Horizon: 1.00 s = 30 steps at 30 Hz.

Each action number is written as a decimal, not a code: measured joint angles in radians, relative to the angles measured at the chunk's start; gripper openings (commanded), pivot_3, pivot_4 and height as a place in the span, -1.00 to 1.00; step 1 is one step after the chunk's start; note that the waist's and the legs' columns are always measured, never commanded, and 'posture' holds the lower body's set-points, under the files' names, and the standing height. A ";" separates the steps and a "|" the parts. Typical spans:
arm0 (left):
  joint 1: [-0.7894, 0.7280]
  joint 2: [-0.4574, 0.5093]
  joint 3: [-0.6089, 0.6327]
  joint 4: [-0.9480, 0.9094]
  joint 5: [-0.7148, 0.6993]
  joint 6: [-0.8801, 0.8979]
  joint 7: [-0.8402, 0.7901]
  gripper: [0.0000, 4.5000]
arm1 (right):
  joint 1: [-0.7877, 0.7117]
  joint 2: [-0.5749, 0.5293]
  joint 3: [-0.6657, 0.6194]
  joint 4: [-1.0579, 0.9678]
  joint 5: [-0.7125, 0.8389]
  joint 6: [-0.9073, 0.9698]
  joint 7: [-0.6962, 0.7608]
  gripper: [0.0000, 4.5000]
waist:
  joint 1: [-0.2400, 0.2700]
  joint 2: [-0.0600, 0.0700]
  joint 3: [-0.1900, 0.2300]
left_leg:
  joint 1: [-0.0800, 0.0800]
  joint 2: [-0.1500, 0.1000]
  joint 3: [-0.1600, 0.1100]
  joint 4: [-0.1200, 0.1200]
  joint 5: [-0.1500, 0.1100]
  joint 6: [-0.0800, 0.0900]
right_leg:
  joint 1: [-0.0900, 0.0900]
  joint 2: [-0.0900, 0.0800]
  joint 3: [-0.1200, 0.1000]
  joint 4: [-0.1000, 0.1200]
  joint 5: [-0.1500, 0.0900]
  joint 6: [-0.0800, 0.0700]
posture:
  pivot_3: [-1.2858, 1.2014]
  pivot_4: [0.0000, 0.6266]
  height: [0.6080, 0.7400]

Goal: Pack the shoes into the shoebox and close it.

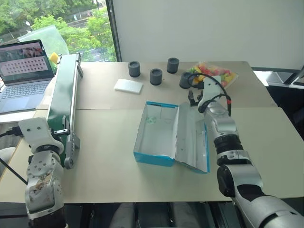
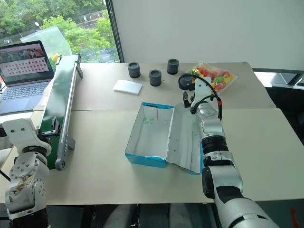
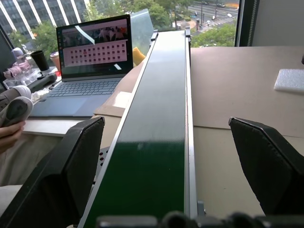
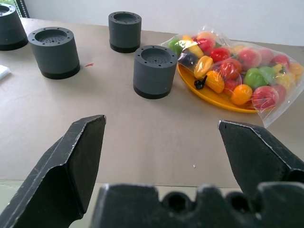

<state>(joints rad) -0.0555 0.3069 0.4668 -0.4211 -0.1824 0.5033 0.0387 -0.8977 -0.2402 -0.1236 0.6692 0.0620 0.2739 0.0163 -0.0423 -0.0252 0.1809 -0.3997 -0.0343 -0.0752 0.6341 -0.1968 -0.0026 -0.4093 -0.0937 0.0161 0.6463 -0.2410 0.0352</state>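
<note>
Your shoebox (image 1: 159, 135) sits at the centre of the head view on the pale table (image 1: 109, 156), open, its white inside showing bare, with the flap lid (image 1: 192, 140) folded flat out to the right of it. In the left wrist view, at the left edge of the frame, a person's hand (image 3: 7, 135) holds what looks like one of the shoes (image 3: 14, 107), pale with a grey sole, though you see too little of it to be sure.

Your right gripper (image 4: 164, 156) hangs just past the far right corner of the open lid, and its two black fingers (image 4: 71, 156) stand wide apart with nothing between them. Ahead of it in the right wrist view lie four dark grey cylinders (image 4: 154, 71) and a bag of coloured toy fruit (image 4: 232, 66) on a yellow plate, which in the head view are in the upper middle of the frame.

Your left gripper (image 3: 166, 166) is at the lower left of the head view, at the near end of the long green conveyor (image 1: 64, 97). Its fingers are spread wide, one on either side of the belt, gripping nothing. A laptop (image 1: 21, 71) stands open at the upper left, and a flat white pad (image 1: 128, 86) lies on the table above the box.
</note>
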 measured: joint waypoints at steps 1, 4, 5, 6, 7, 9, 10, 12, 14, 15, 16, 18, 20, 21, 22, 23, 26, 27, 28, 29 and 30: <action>0.000 0.000 0.000 0.000 0.000 0.000 0.000 1.00 | 0.000 0.000 0.000 0.000 0.000 0.000 0.000 0.97 | 0.000 0.000 0.000 | 0.000 0.000 0.000 0.000 0.000 0.000 | 0.000 0.000 0.000 0.000 0.000 0.000 | 0.03 -0.52 1.00; -0.010 0.003 -0.002 0.005 0.000 0.006 -0.006 1.00 | 0.014 0.006 -0.006 -0.031 0.000 0.013 -0.008 0.97 | 0.001 0.000 0.000 | 0.000 0.000 0.000 0.000 0.000 0.000 | 0.000 0.000 0.000 0.000 0.000 0.000 | 0.03 -0.52 1.00; -0.016 0.006 -0.002 0.007 0.000 0.014 -0.009 1.00 | 0.017 0.014 -0.007 -0.040 0.000 0.021 -0.012 0.97 | 0.001 0.000 0.000 | 0.000 0.000 0.000 0.000 0.000 0.000 | 0.000 0.000 0.000 0.000 0.000 0.000 | 0.03 -0.52 1.00; -0.023 0.007 -0.005 0.007 0.000 0.023 -0.010 1.00 | 0.019 0.021 -0.006 -0.048 0.000 0.025 -0.014 0.97 | 0.001 0.000 0.000 | 0.000 0.000 0.000 0.000 0.000 0.000 | 0.000 0.000 0.000 0.000 0.000 0.000 | 0.03 -0.52 1.00; -0.025 0.007 -0.007 0.007 -0.001 0.026 -0.011 1.00 | 0.019 0.025 -0.005 -0.058 0.000 0.030 -0.011 0.97 | 0.000 0.000 0.000 | 0.000 0.000 0.000 0.000 0.000 0.000 | 0.000 0.000 0.000 0.000 0.000 0.000 | 0.03 -0.52 1.00; -0.025 0.007 -0.009 0.007 -0.001 0.030 -0.012 1.00 | 0.019 0.027 0.002 -0.084 0.000 0.034 0.010 0.97 | -0.001 0.000 0.000 | 0.000 0.000 0.000 0.000 0.000 0.000 | 0.000 0.000 0.000 0.000 0.000 0.000 | 0.03 -0.52 1.00; -0.024 0.007 -0.008 0.007 -0.002 0.032 -0.014 1.00 | 0.019 0.032 0.020 -0.125 0.005 0.035 0.058 0.97 | -0.002 0.000 0.000 | -0.001 0.000 0.000 0.000 0.000 0.000 | -0.002 0.000 0.000 0.001 0.000 0.000 | 0.03 -0.52 1.00; -0.023 0.007 -0.007 0.006 -0.004 0.035 -0.016 1.00 | 0.016 0.054 0.037 -0.188 0.040 0.047 0.117 0.97 | -0.005 0.000 0.000 | -0.002 0.001 0.000 0.000 0.000 0.000 | -0.004 0.001 0.002 0.001 0.000 0.000 | 0.03 -0.52 1.00; -0.013 0.007 0.003 0.005 -0.011 0.040 -0.016 1.00 | 0.003 0.100 0.030 -0.295 0.158 0.118 0.225 0.97 | -0.011 0.000 0.000 | -0.005 0.003 -0.001 -0.001 0.000 0.000 | -0.011 0.002 0.005 0.003 0.001 -0.002 | 0.03 -0.52 1.00; -0.011 0.007 0.004 0.004 -0.017 0.042 -0.020 1.00 | -0.011 0.113 0.054 -0.370 0.220 0.175 0.307 0.97 | -0.012 0.000 0.000 | -0.007 0.004 -0.001 0.000 0.000 0.000 | -0.012 0.003 0.004 0.003 0.002 -0.002 | 0.03 -0.52 1.00; -0.007 0.007 0.006 0.003 -0.021 0.042 -0.022 1.00 | -0.021 0.111 0.080 -0.412 0.244 0.201 0.353 0.97 | -0.010 0.000 0.000 | -0.007 0.004 -0.001 0.000 0.000 0.000 | -0.012 0.003 0.004 0.003 0.002 -0.002 | 0.03 -0.52 1.00; 0.015 0.011 0.023 -0.003 -0.029 0.044 -0.032 1.00 | -0.041 0.069 0.168 -0.552 0.301 0.279 0.502 0.97 | -0.003 -0.001 0.000 | -0.007 0.004 -0.001 0.000 0.000 0.000 | -0.012 0.003 0.004 0.002 0.002 -0.002 | 0.03 -0.52 1.00; 0.045 0.018 0.056 -0.004 -0.041 0.052 -0.039 1.00 | -0.031 0.026 0.249 -0.654 0.336 0.332 0.620 0.97 | 0.000 -0.003 -0.002 | -0.007 0.004 -0.002 0.000 -0.001 -0.001 | -0.012 0.003 0.003 0.001 0.002 -0.002 | 0.03 -0.52 1.00; 0.062 0.024 0.079 -0.004 -0.054 0.069 -0.046 1.00 | -0.014 0.010 0.296 -0.695 0.352 0.356 0.679 0.97 | 0.002 -0.004 -0.003 | -0.006 0.004 -0.002 0.000 -0.001 -0.001 | -0.012 0.003 0.003 0.001 0.002 -0.002 | 0.03 -0.52 1.00; 0.070 0.027 0.089 -0.003 -0.058 0.077 -0.051 1.00 | 0.002 0.005 0.323 -0.711 0.355 0.368 0.708 0.97 | 0.003 -0.005 -0.003 | -0.006 0.004 -0.002 0.000 -0.001 -0.001 | -0.011 0.003 0.003 0.001 0.002 -0.002 | 0.03 -0.52 1.00; 0.079 0.032 0.102 -0.004 -0.072 0.090 -0.060 1.00 | 0.029 -0.006 0.365 -0.725 0.354 0.381 0.748 0.97 | 0.007 -0.005 -0.003 | -0.006 0.004 -0.003 0.001 -0.001 -0.001 | -0.011 0.003 0.003 0.001 0.003 -0.002 | 0.03 -0.52 1.00; 0.112 0.052 0.119 -0.005 -0.081 0.117 -0.072 1.00 | 0.086 -0.044 0.455 -0.768 0.344 0.382 0.818 0.97 | 0.008 -0.005 -0.003 | -0.006 0.004 -0.002 0.002 0.000 -0.001 | -0.011 0.003 0.003 0.001 0.004 -0.002 | 0.03 -0.52 1.00; 0.117 0.055 0.133 -0.005 -0.084 0.132 -0.069 1.00 | 0.103 -0.050 0.488 -0.781 0.334 0.378 0.837 0.97 | 0.006 -0.005 -0.003 | -0.006 0.004 -0.002 0.002 0.000 -0.001 | -0.011 0.003 0.003 0.001 0.004 -0.002 | 0.03 -0.52 1.00; 0.112 0.055 0.153 -0.005 -0.098 0.147 -0.065 1.00 | 0.105 -0.049 0.519 -0.781 0.307 0.365 0.840 0.97 | 0.006 -0.005 -0.003 | -0.006 0.005 -0.002 0.002 0.000 -0.001 | -0.012 0.004 0.003 0.002 0.004 -0.003 | 0.03 -0.52 1.00; 0.101 0.055 0.172 -0.005 -0.110 0.161 -0.060 1.00 | 0.105 -0.049 0.546 -0.781 0.281 0.351 0.839 0.97 | 0.005 -0.005 -0.003 | -0.006 0.006 -0.002 0.002 0.000 -0.001 | -0.012 0.004 0.003 0.002 0.004 -0.003 | 0.03 -0.52 1.00; 0.093 0.061 0.191 -0.009 -0.128 0.186 -0.060 1.00 | 0.107 -0.044 0.567 -0.778 0.253 0.335 0.834 0.97 | 0.003 -0.005 -0.003 | -0.006 0.006 -0.002 0.002 0.000 -0.002 | -0.012 0.005 0.003 0.002 0.005 -0.003 | 0.03 -0.52 1.00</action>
<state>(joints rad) 0.0375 0.3677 0.6582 -0.4300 -0.3103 0.6895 -0.0213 -0.7906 -0.2841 0.4439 -0.1087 0.3155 0.6085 0.8502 -0.0390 -0.0307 0.1776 -0.4053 -0.0284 -0.0776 0.6359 -0.1969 -0.0042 -0.4212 -0.0891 0.0188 0.6480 -0.2365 0.0319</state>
